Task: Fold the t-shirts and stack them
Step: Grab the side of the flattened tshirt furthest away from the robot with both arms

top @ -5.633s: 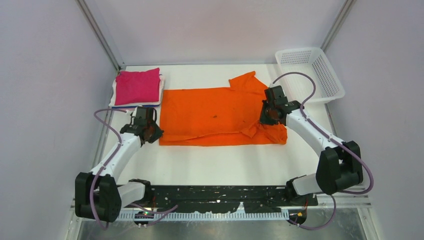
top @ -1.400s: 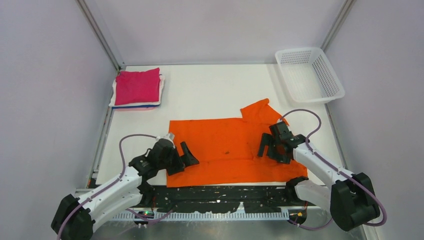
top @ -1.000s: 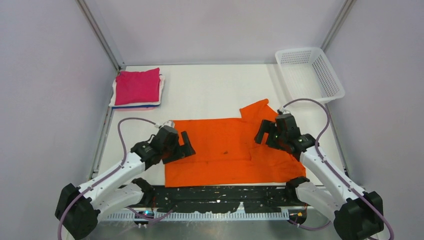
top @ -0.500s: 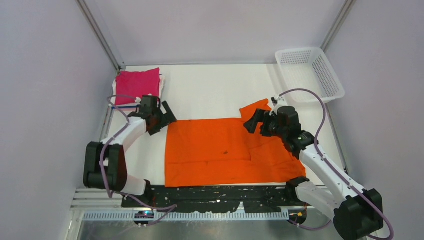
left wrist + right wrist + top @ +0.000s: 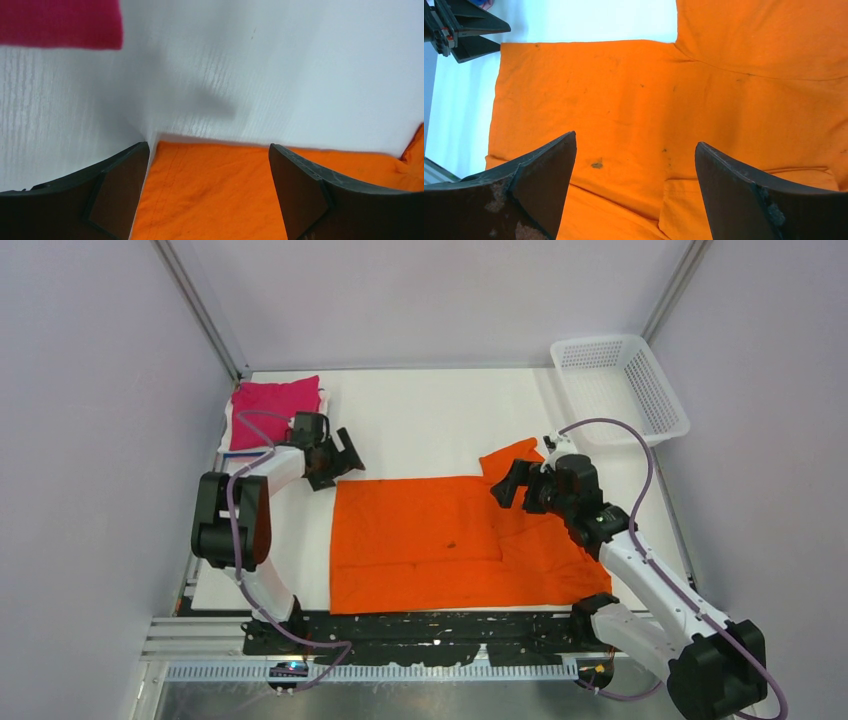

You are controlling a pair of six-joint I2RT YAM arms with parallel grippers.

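White tabletop (image 5: 430,410) fills the cell, grey walls around it and a white lattice basket (image 5: 668,400) at the far right corner. A little over a second ago both my arms were over the orange t-shirt (image 5: 430,540). Since then my left arm has swung out to the far left, and my right has lifted toward the far right of the cloth. The shirt itself has not shifted in the last half second.

My left gripper (image 5: 343,465) now hangs just off the shirt's far left corner, jaws spread wide and holding nothing. In the left wrist view the orange hem runs between my fingers (image 5: 115,185). My right gripper (image 5: 500,483) hovers over the far right part, near the sleeve (image 5: 515,455), also spread wide and empty.

The orange t-shirt lies flat near the table's front edge, roughly a rectangle. One sleeve pokes out at the far right and a folded layer sits at the near right. A few small dark specks mark it. The magenta t-shirt (image 5: 275,400) sits folded at the far left, well apart.
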